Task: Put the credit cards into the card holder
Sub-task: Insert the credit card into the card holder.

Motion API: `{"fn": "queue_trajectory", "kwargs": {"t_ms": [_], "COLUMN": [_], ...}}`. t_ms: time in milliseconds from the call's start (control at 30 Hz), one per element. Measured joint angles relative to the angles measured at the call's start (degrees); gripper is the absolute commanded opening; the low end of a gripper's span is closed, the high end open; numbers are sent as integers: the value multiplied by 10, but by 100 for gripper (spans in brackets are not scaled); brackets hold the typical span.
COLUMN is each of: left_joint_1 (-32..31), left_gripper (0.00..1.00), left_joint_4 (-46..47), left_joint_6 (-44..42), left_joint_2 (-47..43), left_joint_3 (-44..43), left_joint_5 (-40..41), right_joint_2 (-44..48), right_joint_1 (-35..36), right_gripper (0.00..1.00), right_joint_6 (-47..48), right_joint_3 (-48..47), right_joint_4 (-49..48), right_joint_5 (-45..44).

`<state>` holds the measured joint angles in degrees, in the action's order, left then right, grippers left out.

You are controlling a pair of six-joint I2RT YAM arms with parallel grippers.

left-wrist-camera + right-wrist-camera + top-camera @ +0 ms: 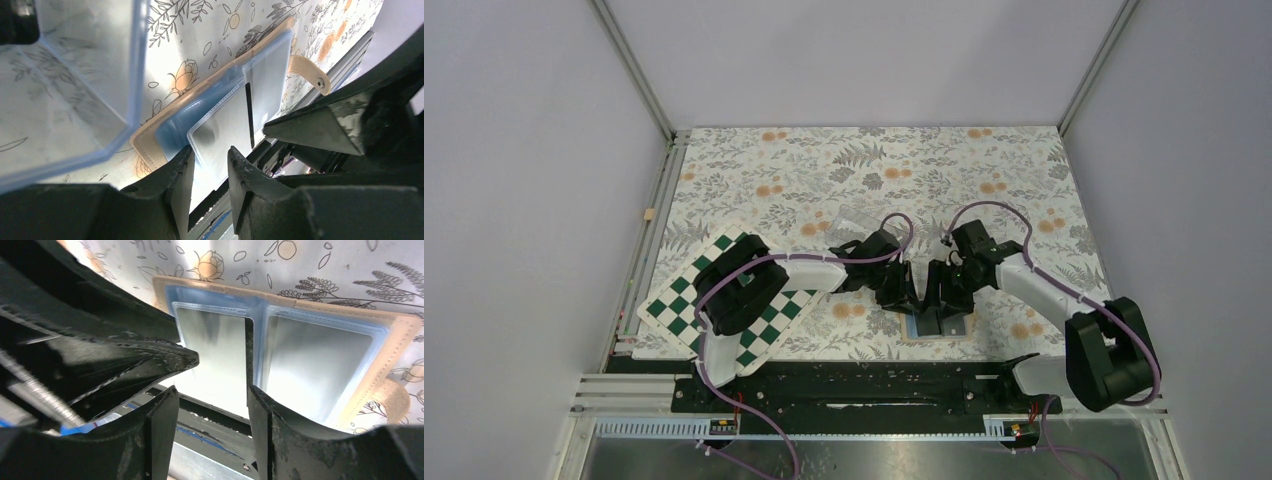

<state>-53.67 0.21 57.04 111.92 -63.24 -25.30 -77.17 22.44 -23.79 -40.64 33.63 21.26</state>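
Observation:
The card holder (916,328) lies open at the table's near edge, tan outside with light blue lining and clear pockets (320,360). Its clasp tab (307,70) sticks out at one side. Grey, shiny faces fill both pockets, and a thin dark card edge (248,355) runs along the middle fold. My left gripper (210,150) hovers over one pocket corner, its jaws a narrow gap apart with nothing clamped. My right gripper (212,390) faces it from the other side with wide jaws, one fingertip (257,405) next to the dark edge. Both grippers meet over the holder (924,300).
A clear plastic box (75,75) stands close behind the left gripper, on the floral cloth (984,170). A green-and-white chequered board (674,305) lies under the left arm. The black rail (215,410) of the table's front edge runs just below the holder.

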Motion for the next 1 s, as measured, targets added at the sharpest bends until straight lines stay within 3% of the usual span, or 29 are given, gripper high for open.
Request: {"fn": "queue_trajectory", "kwargs": {"t_ms": [400,600,800,1000], "left_joint_1": [-8,-17,-39,-51], "left_gripper": [31,31,32,44], "left_joint_4": [0,12,85,96], "left_joint_6": [0,3,36,33], "left_joint_2": [-2,-5,22,32], "left_joint_3": [-26,-40,-70,-74], "left_joint_5": [-6,-10,-34,-36], "right_joint_2": [154,181,195,193], "right_joint_1": [-101,-114,-129,-134], "right_gripper": [62,62,66,66], "right_joint_6": [-5,-6,-4,-1], "right_joint_3": [-6,-39,-61,-83], "right_joint_4": [15,34,54,69], "right_joint_5": [45,40,27,19]}}
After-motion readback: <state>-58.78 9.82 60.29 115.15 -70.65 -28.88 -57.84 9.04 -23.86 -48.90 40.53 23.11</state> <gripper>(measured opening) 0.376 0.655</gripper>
